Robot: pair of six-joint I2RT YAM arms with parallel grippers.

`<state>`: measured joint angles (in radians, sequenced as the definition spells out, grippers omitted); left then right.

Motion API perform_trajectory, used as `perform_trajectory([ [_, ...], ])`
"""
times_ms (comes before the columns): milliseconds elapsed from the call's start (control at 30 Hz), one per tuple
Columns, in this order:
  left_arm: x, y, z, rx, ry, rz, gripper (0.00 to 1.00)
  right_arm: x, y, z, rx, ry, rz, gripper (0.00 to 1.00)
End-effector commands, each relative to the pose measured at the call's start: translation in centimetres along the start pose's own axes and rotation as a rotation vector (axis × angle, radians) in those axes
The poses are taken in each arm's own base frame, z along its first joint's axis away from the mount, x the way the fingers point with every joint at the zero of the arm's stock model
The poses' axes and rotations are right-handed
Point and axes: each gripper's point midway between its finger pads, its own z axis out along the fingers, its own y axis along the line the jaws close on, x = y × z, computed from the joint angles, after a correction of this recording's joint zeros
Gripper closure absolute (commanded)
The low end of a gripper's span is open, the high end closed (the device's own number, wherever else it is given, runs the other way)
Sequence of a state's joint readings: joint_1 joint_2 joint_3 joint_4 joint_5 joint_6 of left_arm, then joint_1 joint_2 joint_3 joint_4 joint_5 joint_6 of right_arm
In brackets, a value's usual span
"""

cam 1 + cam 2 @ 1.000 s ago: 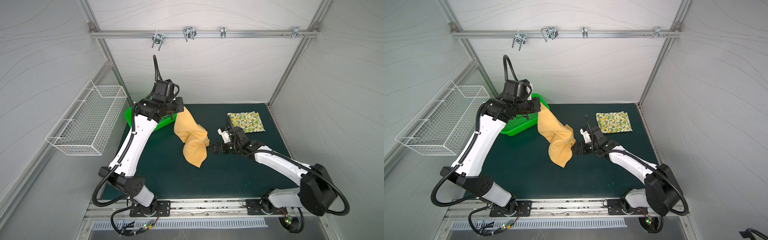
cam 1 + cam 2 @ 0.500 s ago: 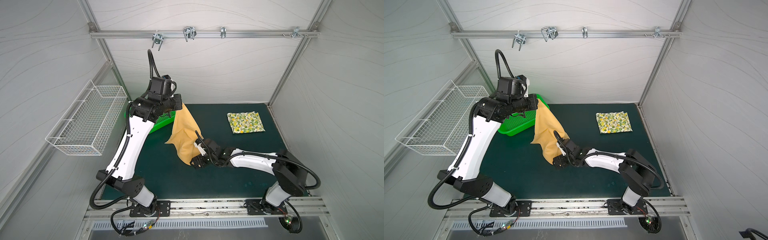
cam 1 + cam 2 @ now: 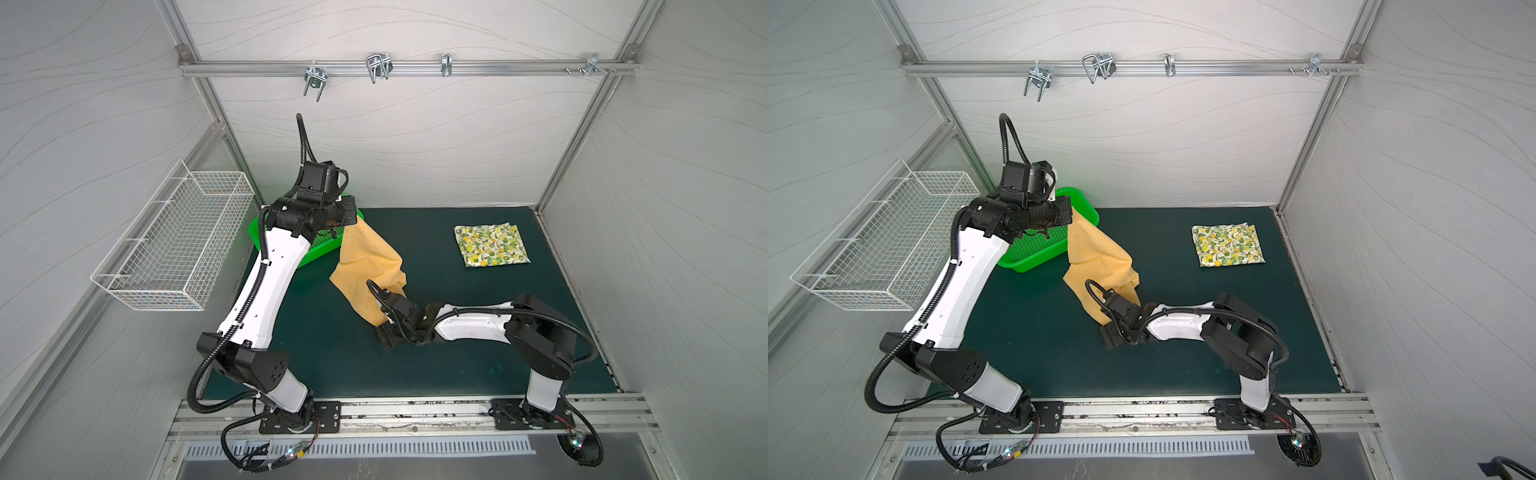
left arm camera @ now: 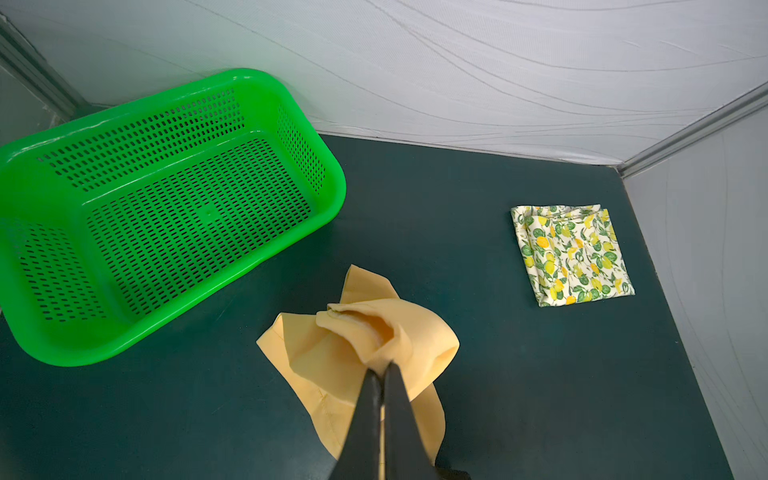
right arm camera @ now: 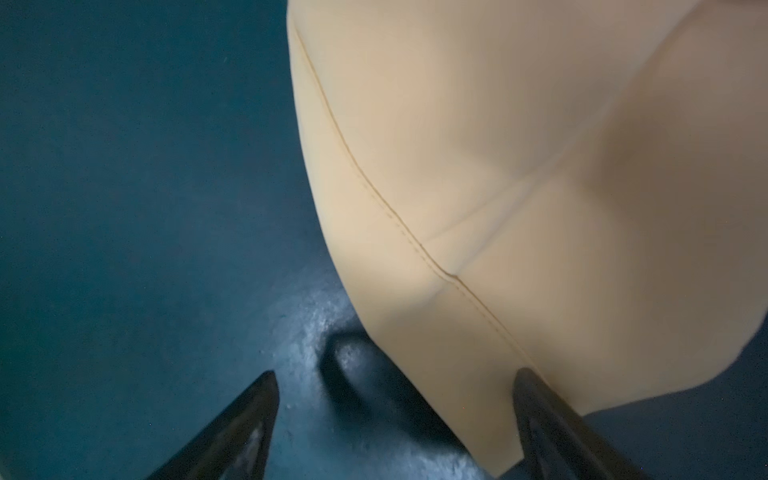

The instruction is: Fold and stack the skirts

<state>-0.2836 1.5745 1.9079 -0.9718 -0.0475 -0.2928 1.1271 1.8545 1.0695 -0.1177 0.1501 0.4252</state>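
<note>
Green basket (image 4: 332, 187): sitting at the far left of the counter (image 3: 324, 353), its perforated floor showing bare.
Wire basket (image 3: 174, 241): hanging on the left wall, mesh floor showing through.
Left gripper (image 4: 380, 368): hovering raised beside the green basket, jaws pressing together on the mustard skirt (image 3: 365, 266).
Mustard skirt: hanging from the left gripper, lower end trailing toward the counter's middle.
Right gripper (image 5: 397, 374): sitting low at the skirt's lower corner, jaws standing apart with the hemmed corner hanging between them; contact cannot be told.
Lemon-print skirt (image 3: 492, 249): lying folded at the counter's far right, well apart from both grippers.
</note>
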Motion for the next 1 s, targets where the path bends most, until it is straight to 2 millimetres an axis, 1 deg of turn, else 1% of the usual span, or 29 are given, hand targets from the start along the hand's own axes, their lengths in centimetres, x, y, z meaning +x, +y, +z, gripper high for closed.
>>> perform_trajectory([
  [0, -0.9, -0.1, 0.9, 0.028, -0.027, -0.017, 1.0, 2.0, -1.7, 1.6, 0.096, 0.076, -0.006, 0.2],
  [167, -0.3, 0.9, 2.3, 0.024, -0.006, -0.041, 1.0, 3.2, -2.7, 2.4, 0.146, 0.111, -0.002, 0.41],
  [200, -0.5, 1.0, 2.3, 0.028, -0.01, -0.046, 1.0, 3.3, -3.0, 2.4, 0.16, 0.119, -0.003, 0.45],
  [267, 0.4, 1.5, 3.3, 0.028, 0.019, -0.06, 1.0, 3.9, -3.5, 2.7, 0.185, 0.139, -0.004, 0.54],
  [333, 0.7, 1.7, 3.8, 0.03, 0.028, -0.065, 1.0, 4.4, -4.0, 2.8, 0.2, 0.15, -0.001, 0.62],
  [467, 1.6, 1.7, 5.2, 0.039, 0.062, -0.065, 1.0, 5.1, -4.6, 2.6, 0.214, 0.161, 0.012, 0.85],
  [567, 2.4, 1.7, 6.5, 0.045, 0.089, -0.071, 1.0, 5.4, -5.1, 2.1, 0.215, 0.163, 0.035, 0.96],
  [600, 2.8, 1.7, 7.0, 0.046, 0.1, -0.074, 1.0, 5.4, -5.3, 1.9, 0.21, 0.16, 0.045, 0.99],
  [667, 3.5, 1.7, 7.9, 0.054, 0.12, -0.079, 1.0, 5.4, -5.5, 1.1, 0.201, 0.145, 0.059, 1.0],
  [767, 4.4, 1.5, 9.1, 0.067, 0.154, -0.088, 1.0, 5.1, -5.6, -0.8, 0.191, 0.109, 0.076, 1.0],
  [867, 4.8, 1.3, 10.0, 0.076, 0.177, -0.097, 1.0, 4.9, -6.0, -2.9, 0.187, 0.074, 0.101, 1.0],
  [967, 5.1, 1.4, 10.5, 0.074, 0.19, -0.1, 1.0, 5.0, -7.3, -4.9, 0.21, 0.046, 0.136, 1.0],
])
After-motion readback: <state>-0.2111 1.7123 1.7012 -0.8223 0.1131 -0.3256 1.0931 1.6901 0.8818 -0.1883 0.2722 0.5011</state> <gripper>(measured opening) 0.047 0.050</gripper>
